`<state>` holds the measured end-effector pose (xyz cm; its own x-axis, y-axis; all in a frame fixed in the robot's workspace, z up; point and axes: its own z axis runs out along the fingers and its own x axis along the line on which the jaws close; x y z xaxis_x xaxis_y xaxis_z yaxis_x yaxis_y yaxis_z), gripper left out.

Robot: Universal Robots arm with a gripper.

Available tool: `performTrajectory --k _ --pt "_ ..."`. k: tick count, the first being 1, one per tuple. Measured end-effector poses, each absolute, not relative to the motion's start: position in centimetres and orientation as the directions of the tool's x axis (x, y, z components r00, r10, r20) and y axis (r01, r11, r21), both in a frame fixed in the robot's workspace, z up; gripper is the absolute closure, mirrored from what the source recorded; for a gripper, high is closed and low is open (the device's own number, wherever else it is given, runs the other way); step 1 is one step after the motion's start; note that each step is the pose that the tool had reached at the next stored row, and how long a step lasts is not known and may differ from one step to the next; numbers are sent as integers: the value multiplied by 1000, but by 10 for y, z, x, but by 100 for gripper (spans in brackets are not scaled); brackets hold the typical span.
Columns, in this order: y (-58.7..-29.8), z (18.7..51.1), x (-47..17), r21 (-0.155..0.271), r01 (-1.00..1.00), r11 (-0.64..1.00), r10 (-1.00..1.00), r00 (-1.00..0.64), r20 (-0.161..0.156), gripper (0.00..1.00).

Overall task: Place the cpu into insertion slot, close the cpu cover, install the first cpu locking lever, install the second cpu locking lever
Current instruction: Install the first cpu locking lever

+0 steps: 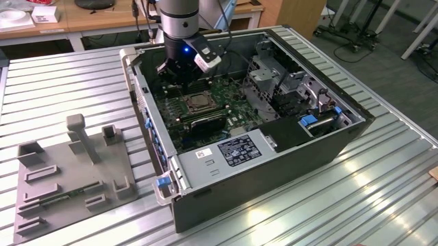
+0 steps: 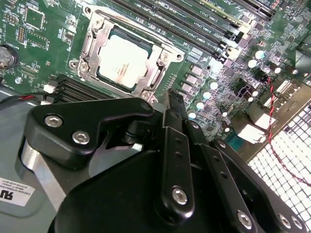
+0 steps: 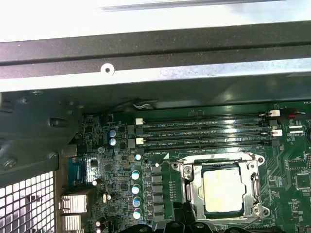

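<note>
Gripper (image 1: 179, 77) hangs inside the open computer case (image 1: 274, 169), low over the green board (image 2: 43, 43). Its fingers are pressed together, holding nothing.

It sits near the socket's edge. The cpu (image 3: 223, 190) lies flat in the insertion slot (image 3: 259, 209), with the cpu cover (image 3: 196, 187) down around its edges.

Long black memory slots (image 3: 204, 131) run just beside the socket.

The case rests on a ribbed metal table (image 1: 370, 205). A grey fixture tray (image 1: 68, 174) lies at the exterior view's left. The case wall stands close by my arm.
</note>
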<state>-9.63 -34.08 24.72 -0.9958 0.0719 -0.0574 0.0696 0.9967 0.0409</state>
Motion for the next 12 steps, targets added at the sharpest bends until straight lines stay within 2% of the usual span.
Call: performTrajectory --k 12 --pt "-341 259 -96 51 70 996 73 -996 -57 90"
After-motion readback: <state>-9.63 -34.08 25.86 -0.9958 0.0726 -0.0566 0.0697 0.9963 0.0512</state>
